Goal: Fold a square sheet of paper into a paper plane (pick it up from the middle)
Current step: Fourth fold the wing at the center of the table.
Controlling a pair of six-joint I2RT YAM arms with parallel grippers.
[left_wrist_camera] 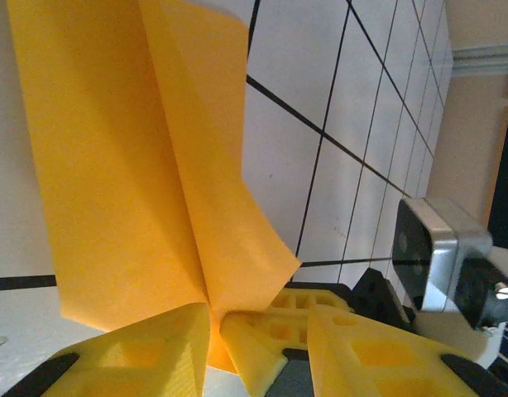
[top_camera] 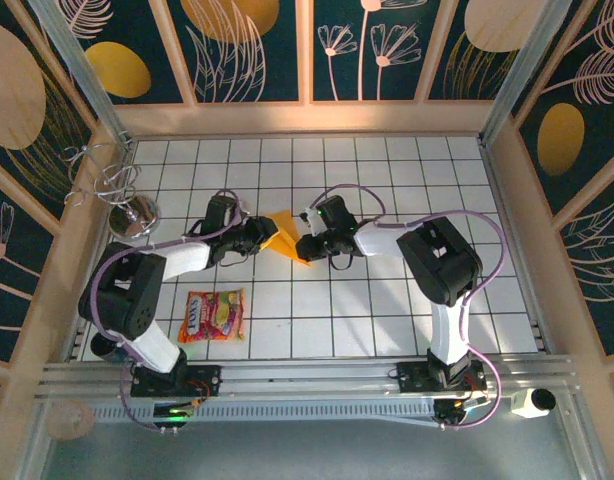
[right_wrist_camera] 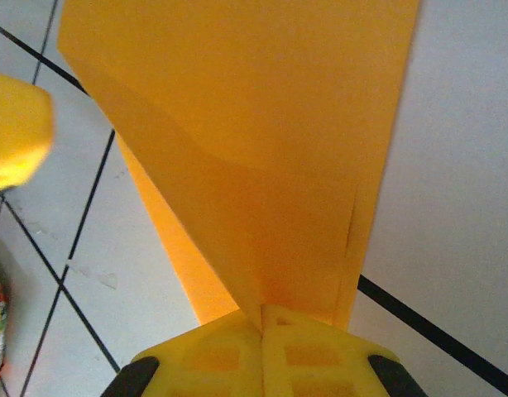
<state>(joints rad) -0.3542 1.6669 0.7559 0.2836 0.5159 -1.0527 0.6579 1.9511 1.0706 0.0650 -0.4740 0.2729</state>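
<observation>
Paper (top_camera: pixel 285 236) sits mid-table between the two grippers, which partly cover it from above; both wrist views cut it off at the top. Large print on the red-and-yellow packet (top_camera: pixel 213 314) reads "FOX'S". Folded to a wedge, the paper runs far to near, slanting right, with its narrow end nearest. The right gripper (right_wrist_camera: pixel 262 321) is pinched tight on it. The left gripper (left_wrist_camera: pixel 215 324) straddles a fold, but I cannot tell whether it grips.
</observation>
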